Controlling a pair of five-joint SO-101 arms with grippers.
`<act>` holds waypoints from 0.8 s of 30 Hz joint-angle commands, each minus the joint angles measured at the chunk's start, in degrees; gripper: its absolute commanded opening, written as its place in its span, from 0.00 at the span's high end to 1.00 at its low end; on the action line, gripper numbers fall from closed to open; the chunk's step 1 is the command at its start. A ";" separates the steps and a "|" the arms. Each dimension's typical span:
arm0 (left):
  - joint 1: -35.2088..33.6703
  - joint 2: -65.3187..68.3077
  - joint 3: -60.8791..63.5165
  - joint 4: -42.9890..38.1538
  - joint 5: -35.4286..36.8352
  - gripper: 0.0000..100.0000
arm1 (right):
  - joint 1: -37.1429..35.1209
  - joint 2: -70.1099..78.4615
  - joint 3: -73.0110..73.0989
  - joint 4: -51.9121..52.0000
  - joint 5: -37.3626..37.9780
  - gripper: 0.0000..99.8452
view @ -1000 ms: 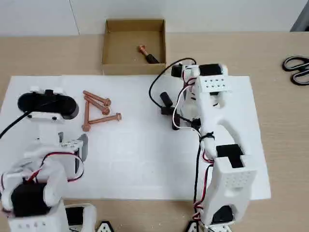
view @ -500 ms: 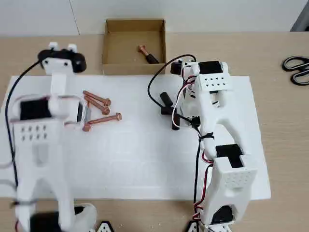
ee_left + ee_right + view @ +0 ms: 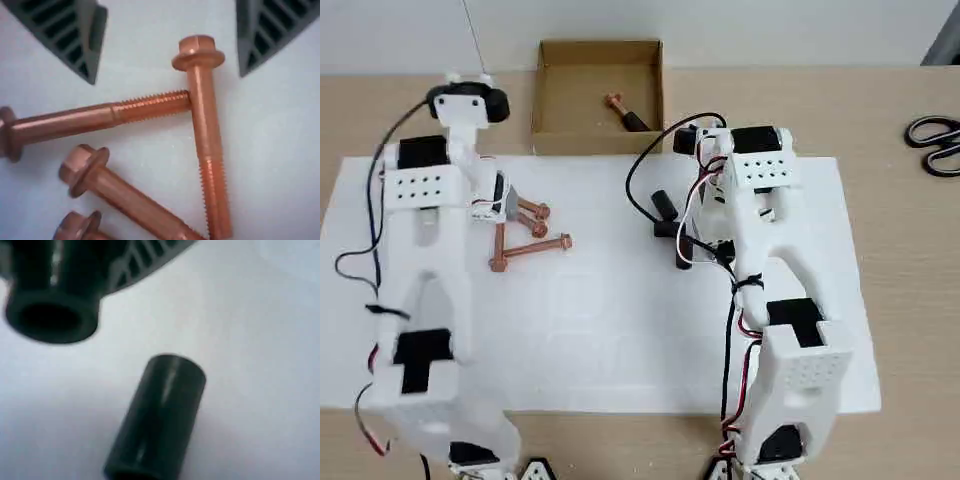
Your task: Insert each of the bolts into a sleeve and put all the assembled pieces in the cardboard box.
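Note:
Several copper bolts (image 3: 525, 228) lie in a loose pile on the white sheet. My left gripper (image 3: 499, 195) hovers right over them, open. In the left wrist view its dark fingertips (image 3: 75, 40) straddle the head of one bolt (image 3: 204, 135), and another bolt (image 3: 75, 120) lies crosswise against it. Black sleeves (image 3: 665, 206) lie by the right arm (image 3: 760, 170). In the right wrist view my right gripper (image 3: 60, 285) is shut on a black sleeve (image 3: 50, 315), above another sleeve (image 3: 160, 415) lying on the sheet. The cardboard box (image 3: 548, 110) holds one assembled piece (image 3: 625, 112).
Scissors (image 3: 935, 142) lie at the far right edge of the wooden table. A black cable (image 3: 638, 190) loops beside the sleeves. The white sheet (image 3: 590, 330) is bare between the two arms and toward the front.
The left arm has swung up from the near left corner and stretched out to the bolts, ending with its gripper over the pile. The right arm has stayed put.

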 commanded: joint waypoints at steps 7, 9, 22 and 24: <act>-1.32 3.08 -2.68 0.62 -12.92 0.83 | -0.04 -0.40 -2.64 0.92 0.26 1.00; -2.46 4.40 -2.42 -0.62 -12.66 0.83 | -0.04 -0.40 -2.64 1.01 0.26 1.00; -4.31 13.10 -2.59 -8.62 -9.49 0.88 | -0.04 -0.40 -2.64 0.84 0.26 1.00; -2.99 13.10 -2.51 -8.44 -9.49 0.88 | -0.04 -0.31 -2.64 0.84 0.26 1.00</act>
